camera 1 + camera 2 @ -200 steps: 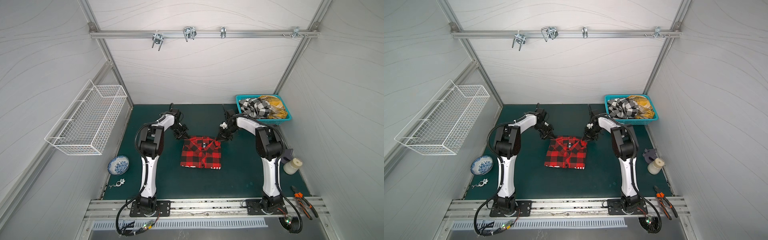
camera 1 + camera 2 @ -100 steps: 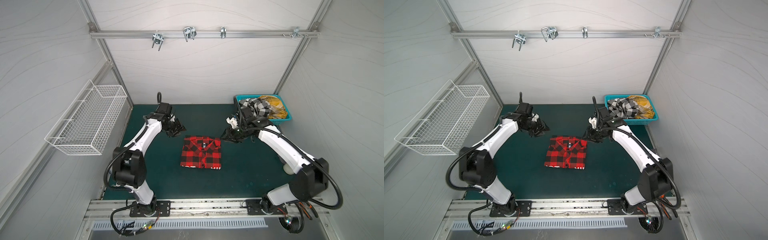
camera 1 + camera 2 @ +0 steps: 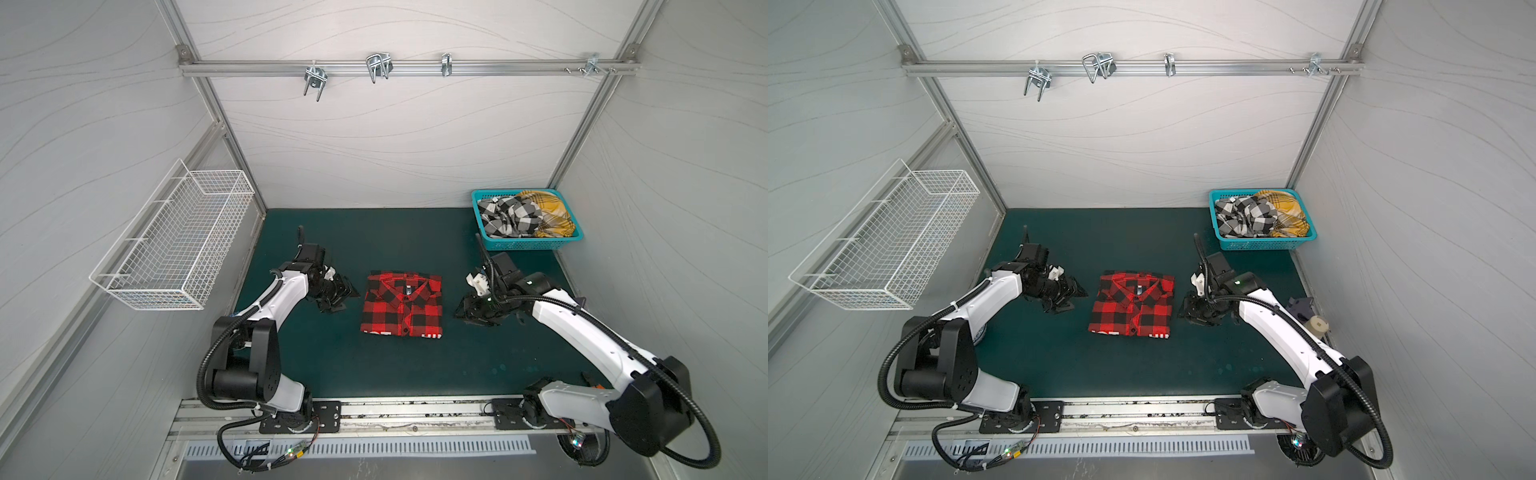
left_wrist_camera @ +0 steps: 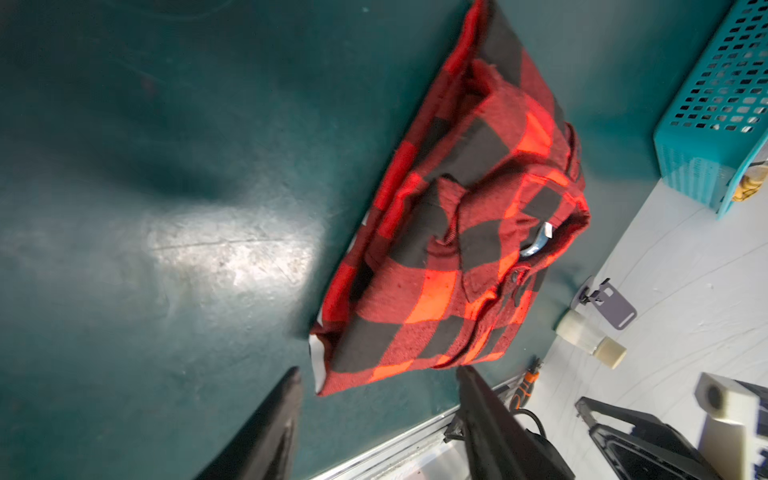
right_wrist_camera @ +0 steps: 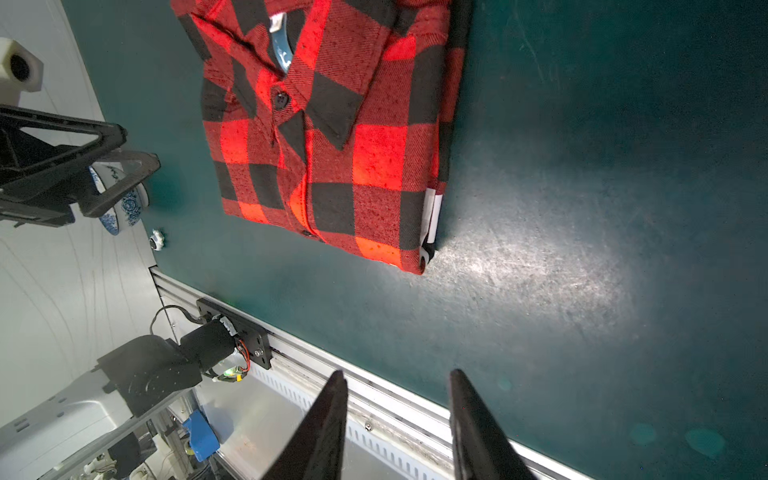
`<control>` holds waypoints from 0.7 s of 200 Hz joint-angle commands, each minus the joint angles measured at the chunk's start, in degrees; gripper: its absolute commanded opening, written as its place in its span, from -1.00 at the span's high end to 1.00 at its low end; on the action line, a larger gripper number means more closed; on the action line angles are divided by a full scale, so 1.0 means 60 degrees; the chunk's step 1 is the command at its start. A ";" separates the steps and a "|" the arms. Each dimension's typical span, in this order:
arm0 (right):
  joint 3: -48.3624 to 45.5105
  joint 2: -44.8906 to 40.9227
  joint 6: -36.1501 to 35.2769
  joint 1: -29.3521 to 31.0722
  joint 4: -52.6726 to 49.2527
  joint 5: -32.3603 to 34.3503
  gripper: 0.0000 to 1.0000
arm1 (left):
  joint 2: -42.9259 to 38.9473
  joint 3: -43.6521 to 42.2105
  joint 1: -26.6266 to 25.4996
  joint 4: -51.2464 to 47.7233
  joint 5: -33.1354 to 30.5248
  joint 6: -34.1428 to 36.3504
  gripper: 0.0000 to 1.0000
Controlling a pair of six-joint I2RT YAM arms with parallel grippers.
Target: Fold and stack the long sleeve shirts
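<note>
Lying folded mid-frame in both top views, red-black shirt (image 3: 402, 304); L gripper (image 3: 348, 300) just left of it, R gripper (image 3: 462, 312) just right, both jaws apart, holding nothing.

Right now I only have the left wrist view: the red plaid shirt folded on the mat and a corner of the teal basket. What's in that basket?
Observer: Two crumpled shirts, a black-and-white check shirt and a mustard-yellow plaid shirt, side by side in the teal basket.
Operator: Is the right gripper holding anything?
Observer: No. The right gripper is open and empty over bare mat, beside the red plaid shirt and not touching it.
Operator: Anything near my arm on the left?
Observer: A blue-and-white bowl sits at the mat's left edge.
</note>
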 commanded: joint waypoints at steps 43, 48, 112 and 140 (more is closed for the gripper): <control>-0.0402 0.1041 0.0137 -0.0959 0.1601 -0.0951 0.18 | 0.1498 0.0312 0.0113 0.0615 0.0612 0.0409 -0.05; -0.0409 0.1150 0.0120 -0.0981 0.1681 -0.1003 0.18 | 0.1547 0.0266 0.0116 0.0625 0.0678 0.0426 -0.07; -0.0327 0.1752 -0.0009 -0.1031 0.1862 -0.1206 0.15 | 0.1533 -0.0548 0.0107 0.1614 0.1020 0.0198 -0.19; -0.0350 0.1853 -0.0031 -0.1145 0.1913 -0.1441 0.15 | 0.1624 -0.0701 -0.0063 0.1888 0.0981 0.0080 -0.24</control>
